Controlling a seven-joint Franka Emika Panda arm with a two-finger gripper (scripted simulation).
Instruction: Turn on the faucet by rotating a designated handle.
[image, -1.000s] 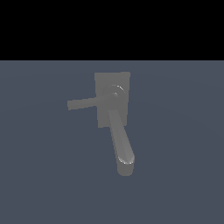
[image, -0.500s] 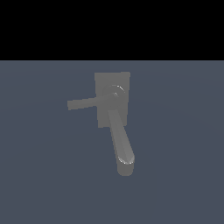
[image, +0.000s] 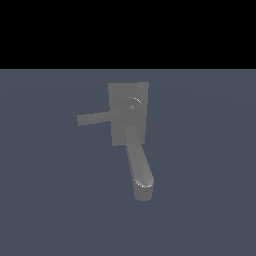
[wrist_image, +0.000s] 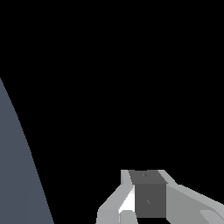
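Observation:
The dull grey faucet (image: 129, 112) stands in the middle of the exterior view, with a square block base and a round hub (image: 133, 105). Its thick rounded spout (image: 139, 165) runs toward the camera. The handle (image: 95, 119), a thin flat bar, juts from the hub toward the exterior view's left. Neither the arm nor the gripper appears in the exterior view. In the wrist view only part of my gripper (wrist_image: 146, 175) shows at the frame's edge, pale fingers (wrist_image: 113, 205) around a dark grey block, against black. The faucet is not in the wrist view.
A flat blue-grey floor (image: 210, 200) lies under and around the faucet, with black background behind it. A strip of the same floor (wrist_image: 17, 175) shows at one side of the wrist view.

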